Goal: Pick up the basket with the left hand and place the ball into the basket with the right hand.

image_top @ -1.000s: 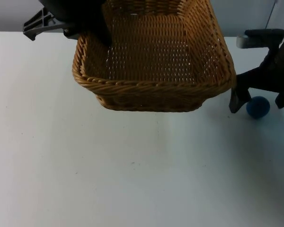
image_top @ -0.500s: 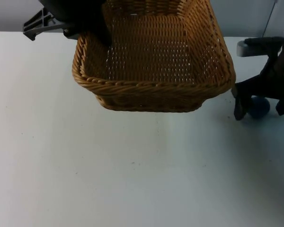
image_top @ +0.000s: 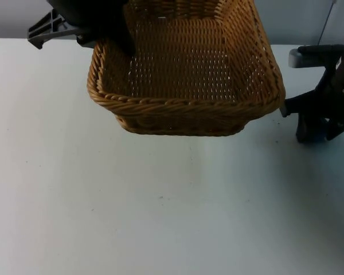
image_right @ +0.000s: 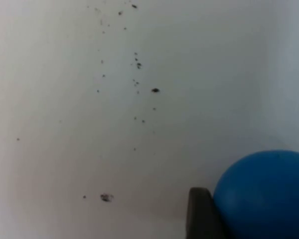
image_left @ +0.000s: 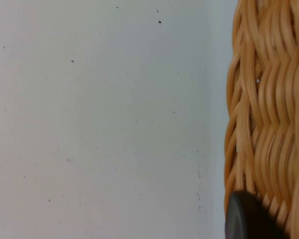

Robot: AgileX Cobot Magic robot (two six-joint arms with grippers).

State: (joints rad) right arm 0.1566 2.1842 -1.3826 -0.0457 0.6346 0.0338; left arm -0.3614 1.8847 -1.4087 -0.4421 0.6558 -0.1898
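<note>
While the wicker basket (image_top: 186, 86) hangs off the white table (image_top: 132, 206), I log the right gripper (image_top: 316, 133) down over the blue ball (image_right: 269, 191).
Right fingertip (image_right: 202, 214) touches the ball on the table beside the basket; I cannot tell whether it is clenched. Farther back, the left gripper (image_top: 112, 37) is clamped on the basket's rim.

Basket (image_top: 186, 86) left of ball (image_right: 266, 194) on table (image_top: 132, 212).
</note>
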